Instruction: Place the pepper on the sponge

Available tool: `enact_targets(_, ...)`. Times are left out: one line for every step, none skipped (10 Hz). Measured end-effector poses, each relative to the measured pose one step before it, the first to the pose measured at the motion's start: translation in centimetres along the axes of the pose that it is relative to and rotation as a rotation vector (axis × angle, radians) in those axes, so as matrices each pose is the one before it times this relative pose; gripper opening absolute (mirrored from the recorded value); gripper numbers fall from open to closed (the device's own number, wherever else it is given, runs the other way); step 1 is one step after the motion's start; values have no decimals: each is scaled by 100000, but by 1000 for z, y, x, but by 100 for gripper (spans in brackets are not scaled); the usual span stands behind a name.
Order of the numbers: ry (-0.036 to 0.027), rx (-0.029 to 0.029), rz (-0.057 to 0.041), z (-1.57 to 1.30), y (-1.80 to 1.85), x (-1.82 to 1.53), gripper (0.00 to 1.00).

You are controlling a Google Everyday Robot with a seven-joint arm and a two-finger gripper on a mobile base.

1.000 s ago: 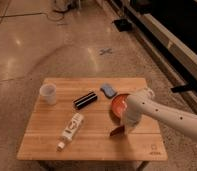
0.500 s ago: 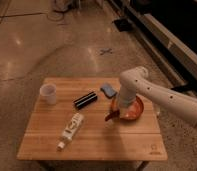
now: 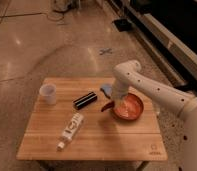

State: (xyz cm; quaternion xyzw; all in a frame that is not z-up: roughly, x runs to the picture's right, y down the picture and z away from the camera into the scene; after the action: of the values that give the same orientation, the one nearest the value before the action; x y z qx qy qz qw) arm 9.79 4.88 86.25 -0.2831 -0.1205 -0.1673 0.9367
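The pepper point(image 3: 107, 106), small and dark red, hangs from my gripper point(image 3: 112, 103), which is shut on it. It sits just left of the red-orange bowl point(image 3: 129, 108) and a little above the wooden table point(image 3: 92, 145). The sponge point(image 3: 106, 89), a small blue-grey pad, lies on the table just behind the gripper, partly hidden by the white arm point(image 3: 142, 85) that reaches in from the right.
A black cylinder point(image 3: 85, 100) lies left of the pepper. Near the left edge stands a white cup point(image 3: 48, 93). A white tube point(image 3: 70, 131) lies toward the table's front. Polished floor surrounds the table, with dark furniture along the right.
The gripper has moved left and toward the back of the table, away from the bowl's front rim, carrying the pepper closer to the sponge.
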Motion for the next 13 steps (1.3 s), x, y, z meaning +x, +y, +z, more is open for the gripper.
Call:
enact_targets(1299,2507,118,100,-1656,396,0)
enact_targets(1541,2679,366,-58,-1393,544,0)
enact_targets(1067,2258,433,-85,-1033,424,0)
enact_targets(1247,3153,-58,-40,-1422,265,0)
enact_targets(997,2421,-791,144,-1084,103,0)
enact_targets(712,1570,-352,204,-611,286,0)
enact_targets(591,1731,491,455,-602,621,0)
enact_targets(369,1060,593,331,-345,469,0)
enact_targets(84,1410,658,536,-504,362,0)
enact_targets(-103,1988,1692,832,-719,509,0)
enact_targets(-254,1543,1787,508,-495,329,0)
enact_targets(-26,843,1404,404,-235,278,3)
enact_targets(36,1309,2438,616,-323,660,15)
